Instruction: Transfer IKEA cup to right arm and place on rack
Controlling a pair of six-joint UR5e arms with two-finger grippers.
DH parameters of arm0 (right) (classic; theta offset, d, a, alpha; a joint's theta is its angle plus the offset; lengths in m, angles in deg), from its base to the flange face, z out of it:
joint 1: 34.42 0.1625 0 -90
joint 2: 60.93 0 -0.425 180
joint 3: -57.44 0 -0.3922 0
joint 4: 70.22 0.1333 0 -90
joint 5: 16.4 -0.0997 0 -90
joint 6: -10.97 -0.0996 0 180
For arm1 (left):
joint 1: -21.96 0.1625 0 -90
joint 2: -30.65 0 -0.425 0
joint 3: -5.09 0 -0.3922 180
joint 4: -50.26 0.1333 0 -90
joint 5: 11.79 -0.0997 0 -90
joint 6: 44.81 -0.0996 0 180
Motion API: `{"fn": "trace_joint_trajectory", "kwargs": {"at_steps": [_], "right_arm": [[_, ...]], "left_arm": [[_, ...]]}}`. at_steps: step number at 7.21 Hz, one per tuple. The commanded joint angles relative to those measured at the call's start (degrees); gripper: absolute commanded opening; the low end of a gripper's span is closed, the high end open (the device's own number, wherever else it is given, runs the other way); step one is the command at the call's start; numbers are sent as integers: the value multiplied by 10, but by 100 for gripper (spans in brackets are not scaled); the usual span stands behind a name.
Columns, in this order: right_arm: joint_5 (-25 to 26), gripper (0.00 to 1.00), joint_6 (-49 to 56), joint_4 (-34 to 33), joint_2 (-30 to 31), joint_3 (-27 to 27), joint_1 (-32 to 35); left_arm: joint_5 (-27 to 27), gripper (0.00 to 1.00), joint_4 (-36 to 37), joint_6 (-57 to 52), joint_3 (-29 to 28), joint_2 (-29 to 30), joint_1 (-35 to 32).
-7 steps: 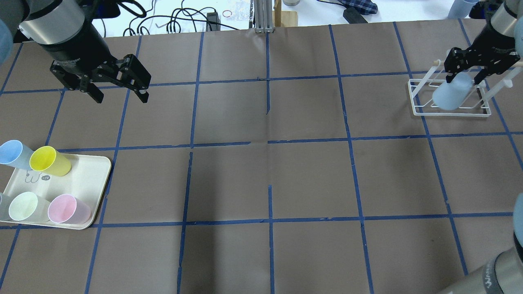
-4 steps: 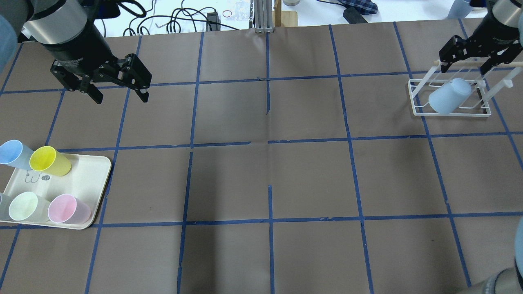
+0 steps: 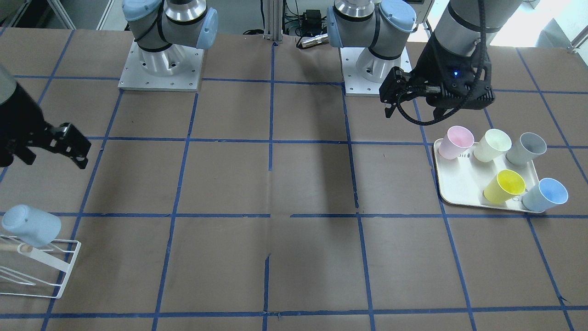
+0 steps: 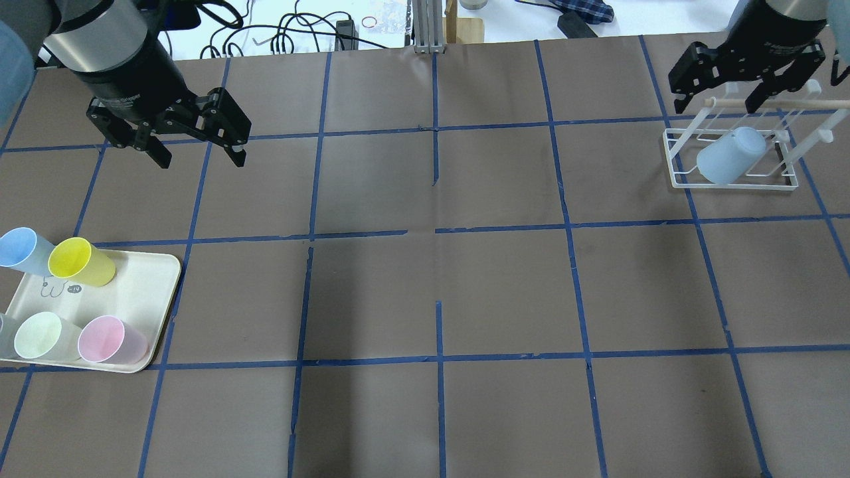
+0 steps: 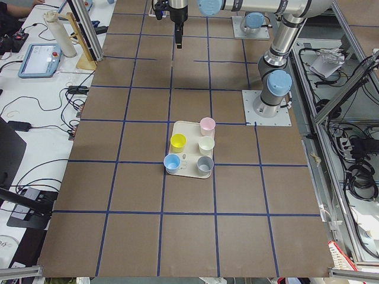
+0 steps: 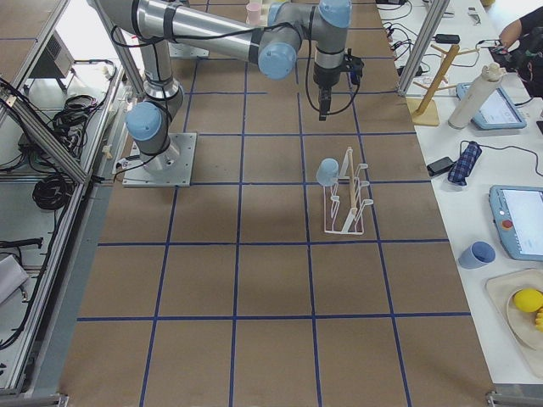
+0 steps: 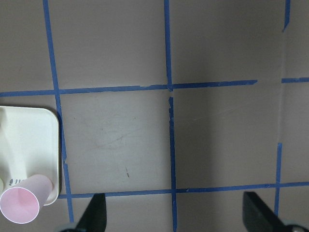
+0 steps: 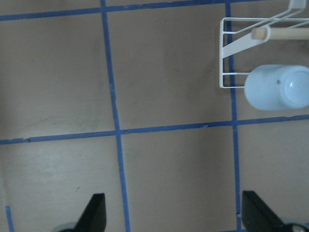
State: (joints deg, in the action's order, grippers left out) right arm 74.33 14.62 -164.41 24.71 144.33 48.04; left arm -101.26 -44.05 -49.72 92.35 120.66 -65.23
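Observation:
The pale-blue IKEA cup (image 4: 729, 158) hangs mouth-down and tilted on the white wire rack (image 4: 734, 188) at the far right of the table. It also shows in the front view (image 3: 31, 225) and the right wrist view (image 8: 277, 87). My right gripper (image 4: 716, 101) is open and empty. It is raised above and behind the rack's wooden dowel (image 4: 817, 104), clear of the cup. My left gripper (image 4: 200, 159) is open and empty above the table at the far left, beyond the tray.
A cream tray (image 4: 153, 279) at the near left holds a yellow cup (image 4: 76, 260), a pale-green cup (image 4: 40, 335), a pink cup (image 4: 106, 338) and a grey cup (image 3: 526, 148). A second light-blue cup (image 4: 16, 247) leans at its edge. Cables lie beyond the far edge.
My right gripper, whose fingers stood around the cup, has let go and drawn up and back from the rack. The cup has settled on the rack. My left gripper barely moved.

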Motion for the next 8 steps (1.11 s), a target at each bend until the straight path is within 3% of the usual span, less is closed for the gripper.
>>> {"fn": "trace_joint_trajectory", "kwargs": {"at_steps": [1,3,8], "right_arm": [[-2,100,-51,37,35,-1,76],[-1,100,-60,61,58,-1,109],[-11,100,-58,53,50,2,113]], "left_arm": [[1,100,1,1,-1,0,-1],[1,100,1,-2,-2,-2,-2],[8,100,21,0,4,-17,-7]]}}
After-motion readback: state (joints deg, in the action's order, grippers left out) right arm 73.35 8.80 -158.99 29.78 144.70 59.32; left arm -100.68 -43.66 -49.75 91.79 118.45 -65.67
